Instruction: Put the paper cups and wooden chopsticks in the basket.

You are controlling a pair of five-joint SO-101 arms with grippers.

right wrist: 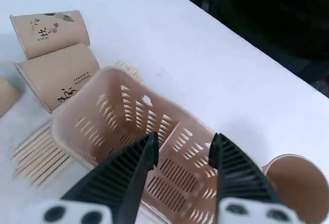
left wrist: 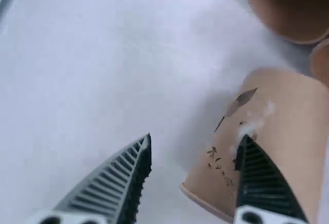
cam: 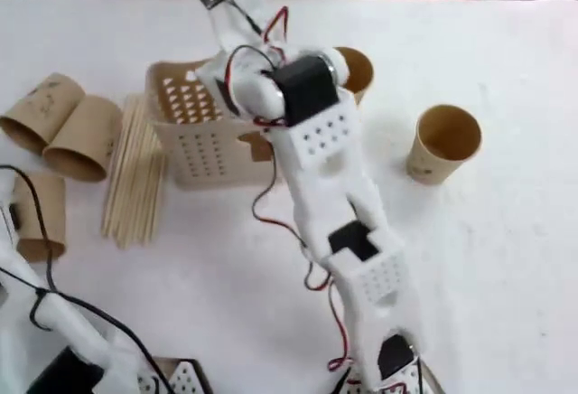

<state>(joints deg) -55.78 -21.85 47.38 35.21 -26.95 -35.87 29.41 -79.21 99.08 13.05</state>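
Chopsticks [cam: 134, 170] of pale wood are laid in a flat bundle on the table [cam: 506, 267], just beside the basket [cam: 203, 154] at its nine o'clock. The perforated beige basket is stood near the table's middle and is partly covered by the right arm [cam: 325, 141], which is stretched from six o'clock towards twelve. The right fingers [right wrist: 133, 167] are held parted above the basket's open mouth, and nothing is gripped between them. Further out at nine o'clock, two paper cups [cam: 86, 136] are laid on their sides, touching each other. A third lying cup [left wrist: 277, 131] is found at about eight o'clock of the basket; the left fingers [left wrist: 128, 178] are spread wide at it, one finger over its side and the other over bare table, so nothing is gripped. An upright cup [cam: 442, 141] is stood at three o'clock of the basket, well apart, and another upright cup [cam: 357, 69] is placed just beside the basket at about two o'clock.
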